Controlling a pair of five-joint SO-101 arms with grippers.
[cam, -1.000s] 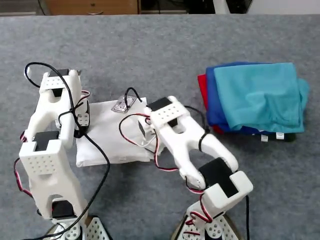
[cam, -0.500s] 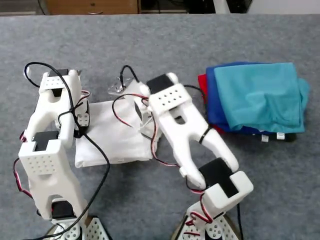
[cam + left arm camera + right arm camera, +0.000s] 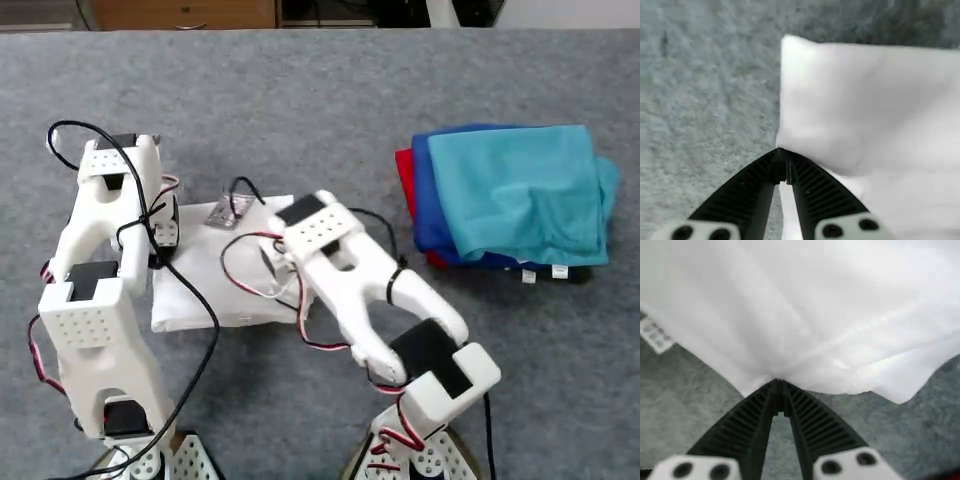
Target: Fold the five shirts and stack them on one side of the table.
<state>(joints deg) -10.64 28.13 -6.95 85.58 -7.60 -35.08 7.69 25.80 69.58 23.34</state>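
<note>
A white shirt, partly folded, lies on the grey table between my two arms. At its left edge my left gripper is shut, and the left wrist view has the closed tips resting at the white shirt's edge, not holding it. My right gripper is shut on the cloth's right side; the right wrist view has its tips closed on a bunched edge of the white shirt. A stack of folded shirts, teal on blue on red, lies at the table's right.
A small tag hangs from the shirt's edge over the grey table. Loose arm cables cross above the white shirt. Open table lies beyond the shirt and between it and the stack.
My right arm swung away from me with the shirt's right edge, then came back down and to the left, leaving the white shirt about as wide as before. The left arm barely moved.
</note>
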